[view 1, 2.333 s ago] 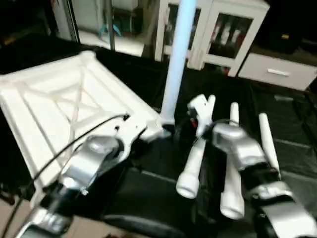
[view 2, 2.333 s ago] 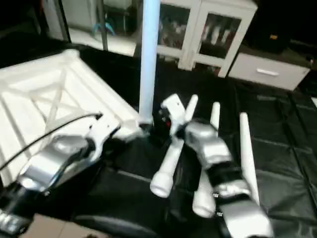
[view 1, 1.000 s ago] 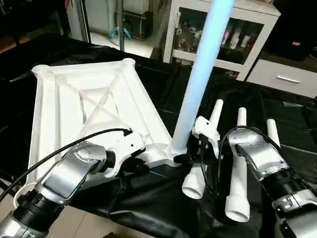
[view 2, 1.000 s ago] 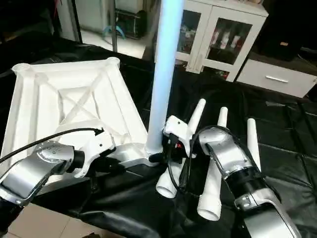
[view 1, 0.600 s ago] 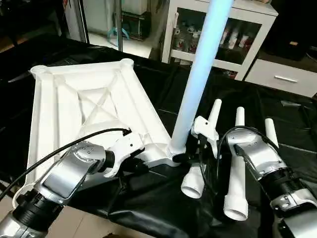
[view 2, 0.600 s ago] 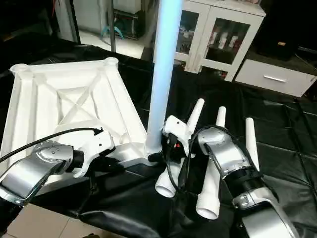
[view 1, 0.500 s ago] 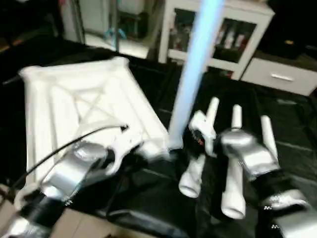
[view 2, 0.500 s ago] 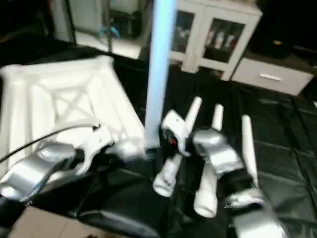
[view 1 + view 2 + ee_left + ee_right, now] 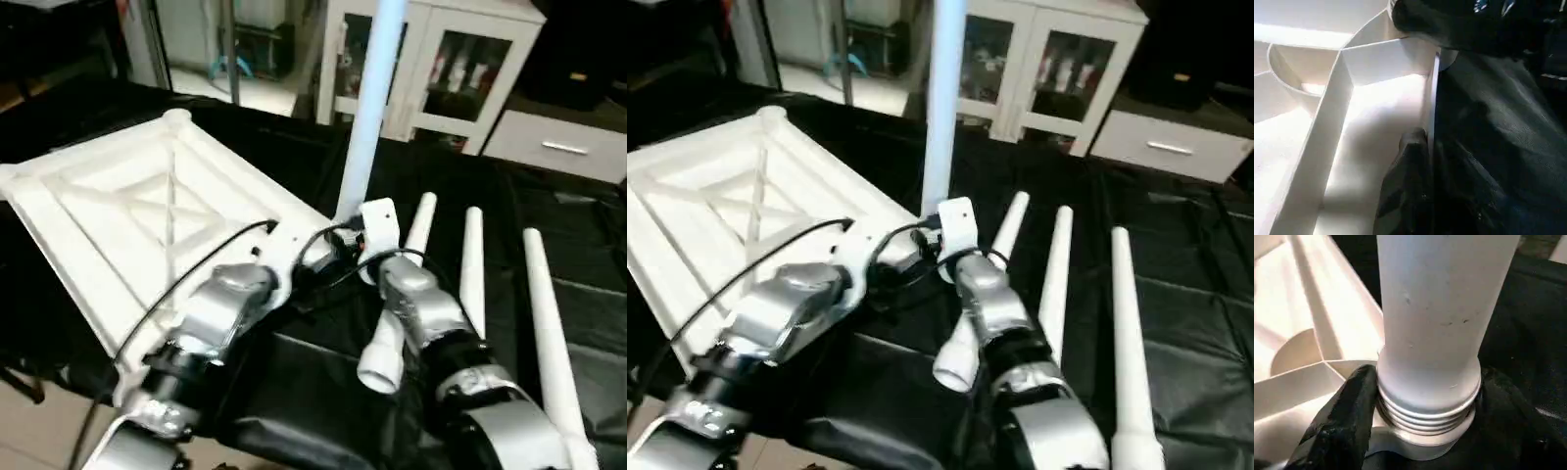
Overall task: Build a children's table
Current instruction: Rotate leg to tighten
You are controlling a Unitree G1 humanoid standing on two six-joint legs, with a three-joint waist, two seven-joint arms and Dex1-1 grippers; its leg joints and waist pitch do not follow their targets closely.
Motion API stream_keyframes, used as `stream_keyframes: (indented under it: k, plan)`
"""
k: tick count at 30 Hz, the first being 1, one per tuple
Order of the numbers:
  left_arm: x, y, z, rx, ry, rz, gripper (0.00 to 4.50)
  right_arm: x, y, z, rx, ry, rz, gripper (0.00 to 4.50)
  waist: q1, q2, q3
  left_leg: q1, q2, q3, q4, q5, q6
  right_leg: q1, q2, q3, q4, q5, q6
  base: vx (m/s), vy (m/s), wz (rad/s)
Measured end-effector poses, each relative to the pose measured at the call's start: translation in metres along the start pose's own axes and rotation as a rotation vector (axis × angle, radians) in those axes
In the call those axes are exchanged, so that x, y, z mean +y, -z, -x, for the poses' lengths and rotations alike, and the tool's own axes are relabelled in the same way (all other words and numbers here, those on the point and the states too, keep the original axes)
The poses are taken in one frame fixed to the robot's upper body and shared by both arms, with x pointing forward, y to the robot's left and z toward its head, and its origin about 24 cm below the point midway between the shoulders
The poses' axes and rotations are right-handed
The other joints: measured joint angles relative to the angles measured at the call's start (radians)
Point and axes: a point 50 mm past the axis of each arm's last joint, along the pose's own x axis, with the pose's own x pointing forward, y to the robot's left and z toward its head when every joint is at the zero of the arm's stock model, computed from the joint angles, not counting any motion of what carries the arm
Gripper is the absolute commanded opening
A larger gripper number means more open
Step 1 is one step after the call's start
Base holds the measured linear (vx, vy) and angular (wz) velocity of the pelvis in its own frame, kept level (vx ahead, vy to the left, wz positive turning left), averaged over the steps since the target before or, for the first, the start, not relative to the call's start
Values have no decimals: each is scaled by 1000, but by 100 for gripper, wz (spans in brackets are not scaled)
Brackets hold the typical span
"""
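Note:
The children's table top lies upside down on the left, its X ribs facing up. One white leg stands upright in the near right corner socket. My right gripper is shut on the leg's threaded base, with a black finger on each side. My left gripper is shut on the table top's rim beside that corner, its fingers pinching the thin wall. Three loose legs lie side by side on the right.
Black cloth covers the work surface, and its front edge drops to the floor at the lower left. A white glass-door cabinet and a white drawer unit stand behind.
The background has hardly shifted, so the camera hardly moved. The table top shows turned and the upright leg stands straighter in view. Both grips hold as before.

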Motion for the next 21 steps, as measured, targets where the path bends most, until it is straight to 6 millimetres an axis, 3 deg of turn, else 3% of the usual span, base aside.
stream_keyframes:
  k: [5, 7, 13, 16, 21]
  plan:
    - [1, 0, 0, 1, -6, -8, 0, 0, 1, 0, -13, 1, -11, 271, 0, 0, 0, 0, 0, 0, 0, 0, 0, 0, 0, 0, 0, 0, 1, 0, 0, 0]
    - [3, 0, 2, 2, -12, -15, 0, -1, 0, 0, -22, -9, -35, 327, -1, -1, 0, -1, 0, 0, 0, 0, 0, -1, 0, 0, 0, -1, 1, 0, 0, 0]
    - [19, 5, 13, -1, -50, -60, 0, 4, -5, 4, -50, -212, -55, 376, -19, -4, 3, -2, 2, 0, -1, 0, 0, -4, 1, 0, 2, 0, 0, 0, 0, 0]
    - [22, 11, 23, 4, 2, -95, 0, -11, -12, 12, -21, -350, 18, 410, -16, -4, 3, -2, 2, 0, 0, 0, 0, -4, 1, 0, 1, 0, 0, 0, 0, 0]
    - [21, 19, 36, 16, 127, -153, 0, -31, -27, 26, -6, -523, 152, 442, 5, -4, 4, -1, 2, 0, 0, 0, 0, -4, 1, -1, 1, -1, 0, 0, 0, 0]
